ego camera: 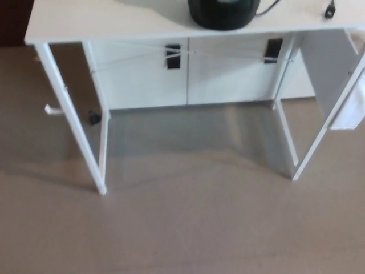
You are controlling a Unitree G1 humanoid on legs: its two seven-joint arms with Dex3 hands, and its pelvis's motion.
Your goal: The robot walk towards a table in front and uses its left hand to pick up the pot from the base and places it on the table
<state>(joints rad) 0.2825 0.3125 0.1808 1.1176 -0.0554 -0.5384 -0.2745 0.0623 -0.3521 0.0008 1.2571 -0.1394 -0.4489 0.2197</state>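
A white table stands ahead across the top of the head view, seen from a few steps away. On its top, at the upper edge of the picture, sits a round black pot with a pale patch on it; only its lower part shows, so its top is cut off. A black cord runs from it to the right, ending in a plug. Neither of my hands shows.
The table's thin white legs reach the beige floor at left and right. Behind them stands a white cabinet with black handles. A small white thing sticks out from the table's left leg.
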